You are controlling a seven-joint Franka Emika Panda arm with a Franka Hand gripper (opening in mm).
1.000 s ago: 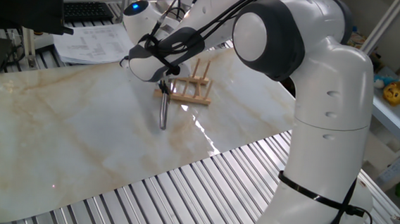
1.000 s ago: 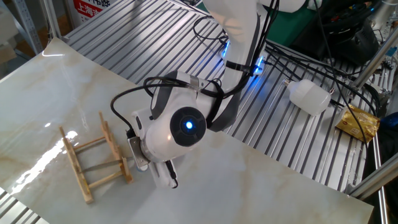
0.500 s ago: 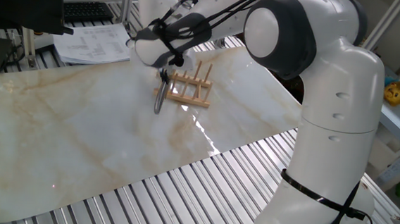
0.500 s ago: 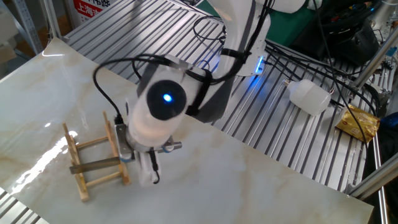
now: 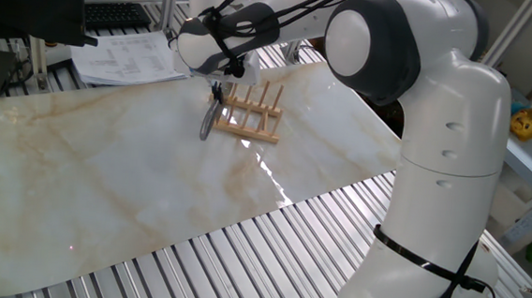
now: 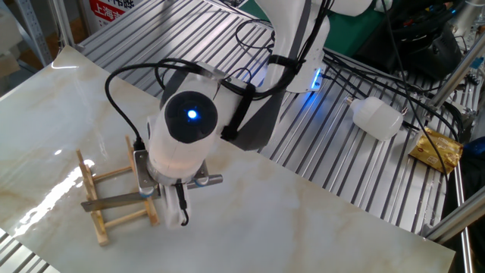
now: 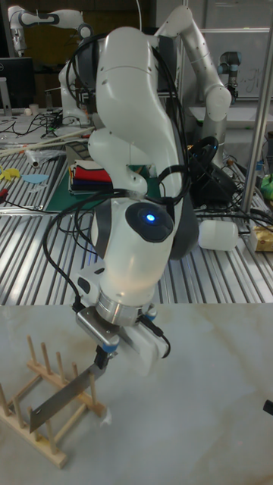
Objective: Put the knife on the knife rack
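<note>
The knife rack is a small light-wood frame with upright pegs, standing on the marble board. My gripper is shut on the knife and holds it near where the blade meets the handle, which sticks out past the fingers. In the tall fixed view the grey blade of the knife slants down to the left from the gripper, in among the pegs. The other fixed view shows the knife lying across the rack's rails. In one fixed view the knife hangs at the rack's left end.
The marble board lies on a slatted metal bench. Papers and a keyboard sit behind the board. A white plastic jug and a yellow packet lie on the bench, away from the rack. Cables trail behind the arm.
My gripper has raised the knife a little at the rack. The blade now reaches across the rack's pegs.
</note>
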